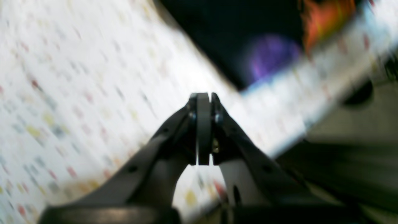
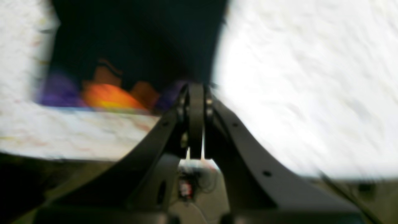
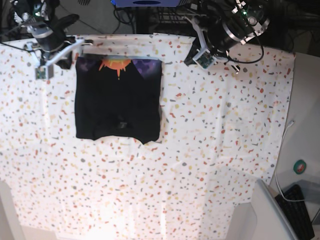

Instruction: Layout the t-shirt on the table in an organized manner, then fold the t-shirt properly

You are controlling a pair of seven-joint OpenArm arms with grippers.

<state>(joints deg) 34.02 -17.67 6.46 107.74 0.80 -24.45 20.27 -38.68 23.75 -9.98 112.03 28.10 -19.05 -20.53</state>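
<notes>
shirt: the shirt (image 3: 118, 100) lies flat on the table (image 3: 225, 150), folded into a neat dark block, with a strip of purple and orange print along the edge nearest our grippers.
left gripper: our left gripper (image 1: 204, 99) is pressed shut and holds nothing; the shirt is ahead of its fingertips and off to the right.
right gripper: our right gripper (image 2: 196, 90) is shut too, with nothing in it; the shirt is ahead of its fingertips and to the left.
what could go wrong: we think a shut gripper could snag the near edge of the shirt if it swings low, and pull the fold open.
blur: both wrist views are smeared, so we cannot tell how high our fingertips are above the table.
table: white with small colored flecks, much wider than the shirt.
room: past the table edge we see a keyboard (image 3: 297, 202), a white cable (image 3: 285, 145) and dark wires (image 3: 150, 12).
</notes>
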